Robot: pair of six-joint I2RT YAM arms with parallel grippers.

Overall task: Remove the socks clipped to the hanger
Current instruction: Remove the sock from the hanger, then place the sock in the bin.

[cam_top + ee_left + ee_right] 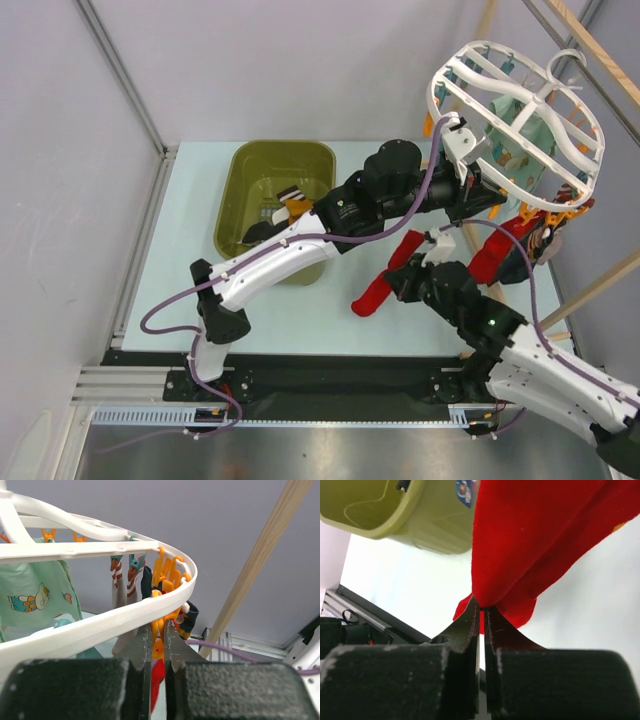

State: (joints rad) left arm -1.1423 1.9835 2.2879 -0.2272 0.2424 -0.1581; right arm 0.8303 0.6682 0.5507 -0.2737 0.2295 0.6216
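Note:
The white oval hanger (520,95) hangs at the upper right with orange and teal pegs. A mint bear-print sock (35,595), striped socks (122,580) and a black sock (190,617) hang from its ring (100,625). My left gripper (158,630) is under the ring, shut on an orange peg (159,637) that holds a red sock (156,675). It also shows in the top view (497,197). My right gripper (482,609) is shut on the lower part of a red sock (530,535), which is off the hanger and in the air above the table (380,288). A second red sock (492,255) hangs beside it.
An olive-green tub (240,205) stands on the table at centre left, with a striped sock (290,192) and an orange one inside. Wooden rack bars (600,60) run behind and right of the hanger. A purple cable (225,645) crosses below the ring.

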